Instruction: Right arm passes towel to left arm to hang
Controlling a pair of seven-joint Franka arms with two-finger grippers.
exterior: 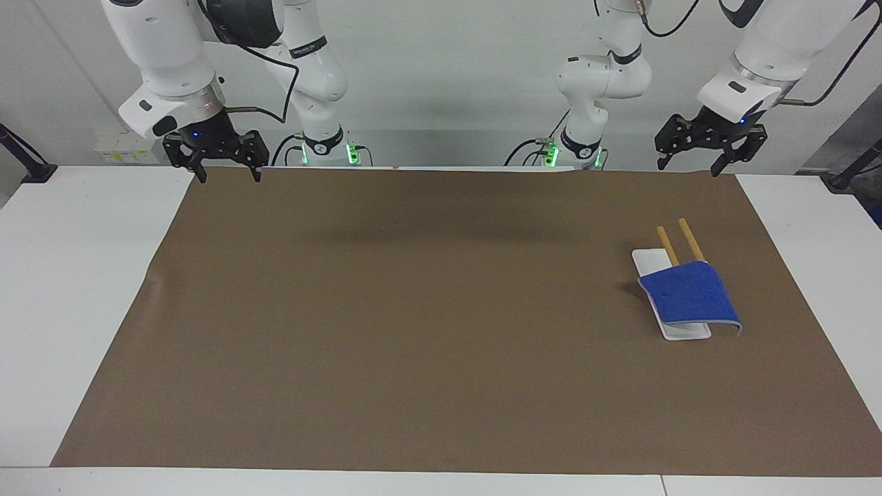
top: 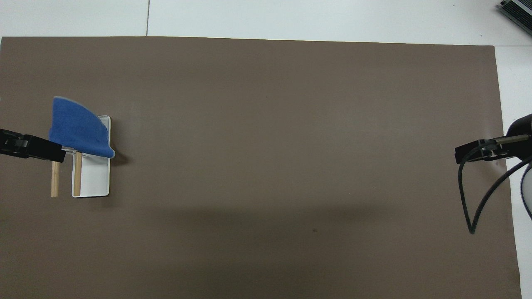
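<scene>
The towel (exterior: 689, 297) is hanging on the rack (exterior: 674, 256). The left gripper (exterior: 691, 167), at its twelve o'clock, and the right gripper (exterior: 225, 176) are both gaping wide, empty.

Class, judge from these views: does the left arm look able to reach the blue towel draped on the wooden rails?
Probably yes. The left gripper is open and empty, raised at the blue towel's end of the table, with nothing between them.
</scene>
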